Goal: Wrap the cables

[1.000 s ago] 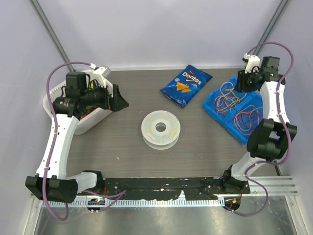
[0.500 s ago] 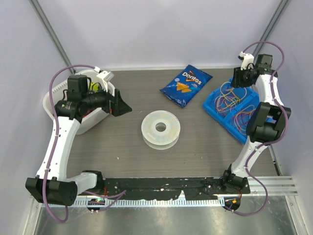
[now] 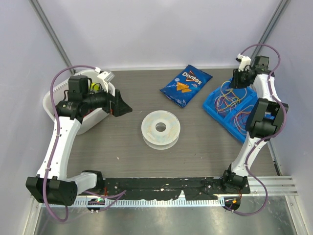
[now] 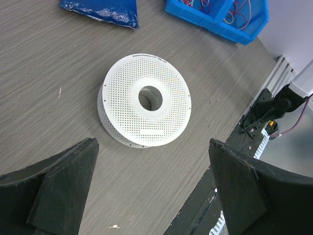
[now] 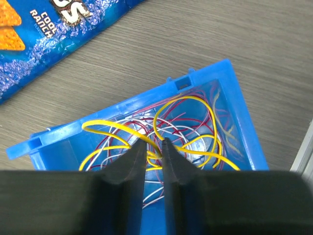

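Right gripper (image 5: 152, 147) just above the blue bin (image 5: 49, 139), jaws nearly together about a yellow strand of the cables (image 5: 183, 100); whether it is pinched cannot be told. Left gripper (image 4: 151, 144) spread wide, empty, facing the spool (image 4: 127, 112) on the worktop (image 4: 49, 58). Risk: the loops lie tangled, so a lift may drag neighbouring wires, or the thin strand may slip free. Only the right wrist view shows the strand between the jaws; only the top view shows both arms.
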Tool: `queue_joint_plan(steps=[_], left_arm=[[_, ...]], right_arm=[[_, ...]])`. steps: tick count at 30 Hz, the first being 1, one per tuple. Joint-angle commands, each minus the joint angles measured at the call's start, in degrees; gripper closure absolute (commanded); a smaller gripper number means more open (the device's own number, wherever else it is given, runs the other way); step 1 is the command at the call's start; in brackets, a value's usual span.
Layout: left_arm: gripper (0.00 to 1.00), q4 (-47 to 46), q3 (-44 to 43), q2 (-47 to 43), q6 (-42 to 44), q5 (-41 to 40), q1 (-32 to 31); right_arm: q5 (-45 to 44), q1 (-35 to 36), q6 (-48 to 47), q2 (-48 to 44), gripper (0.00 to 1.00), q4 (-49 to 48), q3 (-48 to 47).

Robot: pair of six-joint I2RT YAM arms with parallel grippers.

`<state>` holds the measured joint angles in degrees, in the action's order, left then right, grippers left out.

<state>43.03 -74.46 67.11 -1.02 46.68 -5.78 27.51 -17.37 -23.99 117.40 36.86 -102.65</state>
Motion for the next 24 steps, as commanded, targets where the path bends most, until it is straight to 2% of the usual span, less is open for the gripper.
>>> queue_joint_plan(steps=[1,2,14,24], left_arm=[[0.0,-3.3,0.3,-0.4,-0.2,0.3,-0.1],[0.0,-3.5,0.3,-0.5,-0.4,0.3,-0.1],[0.0,-3.9,0.5,-2.2,-1.5,0.5,-0.2],[0.0,-4.6,0.7,-3.4,-2.6,0.8,-0.1]], right_arm=[[2.8,0.1,-0.6,-2.1,0.88,-1.3,-2.8],[2.7,0.0,-0.6,-3.3,0.99,-0.7,-2.8],[-1.4,-1.2,2.1,-22.2,0.99,-1.4,-0.4],[-5.2,-2.2,5.0,-29.6,0.99,-2.1,-8.7]])
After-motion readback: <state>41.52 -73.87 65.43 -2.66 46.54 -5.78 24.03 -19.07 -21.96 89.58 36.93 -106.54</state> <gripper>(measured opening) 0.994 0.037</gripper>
